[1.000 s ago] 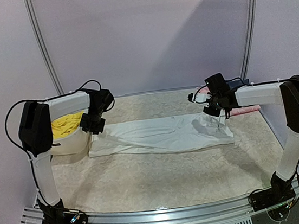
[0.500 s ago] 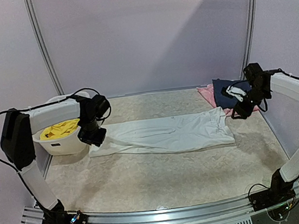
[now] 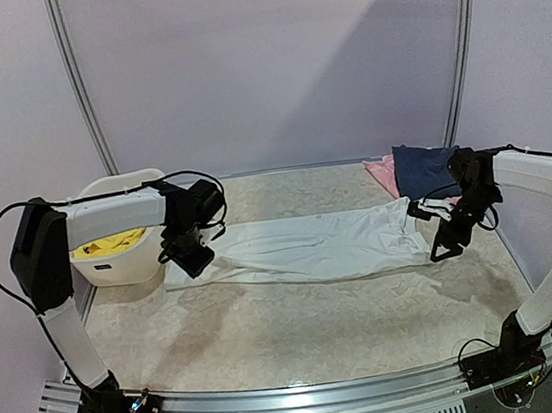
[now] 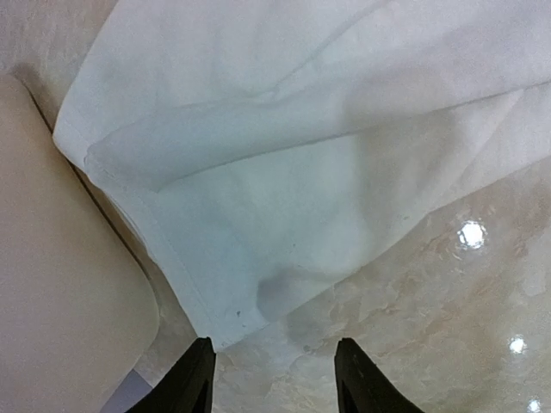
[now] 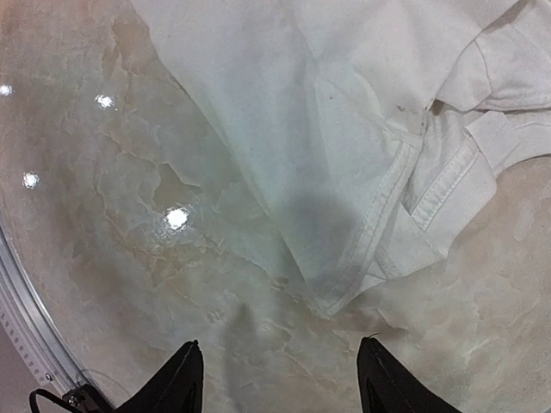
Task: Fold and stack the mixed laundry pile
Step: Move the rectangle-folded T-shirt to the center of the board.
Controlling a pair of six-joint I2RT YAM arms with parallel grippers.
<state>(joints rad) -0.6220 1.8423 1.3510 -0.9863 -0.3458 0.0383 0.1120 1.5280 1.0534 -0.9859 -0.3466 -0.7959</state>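
Four pieces make up the laundry. One, the white T-shirt [image 3: 311, 247], lies spread flat across the middle of the table [image 3: 302, 334]. Its long side runs from the left edge toward the right edge, with soft creases and some bunched, hemmed folds at its right end. Another, the yellow shorts [image 3: 109, 244], sits crumpled inside the white basket [image 3: 117, 181] at the left edge of the table, just beside the shirt's left end

At that end the left hand [image 3: 194, 260] hangs over the shirt's near left corner, close to the basket wall. Its fingers stand apart with nothing between them, so it is released. In the left wrist view the hemmed corner of the shirt lies just ahead of the fingertips, with bare table below them

The right hand [image 3: 440, 247] hangs at the shirt's near right corner, over bare table. Its fingers are spread wide and grasp nothing, and in the right wrist view the shirt's corner lies just ahead of the gap

A pink cloth [image 3: 380, 169] and a dark blue cloth [image 3: 424, 168] lie side by side at the far right corner of the table, near the shirt's right end
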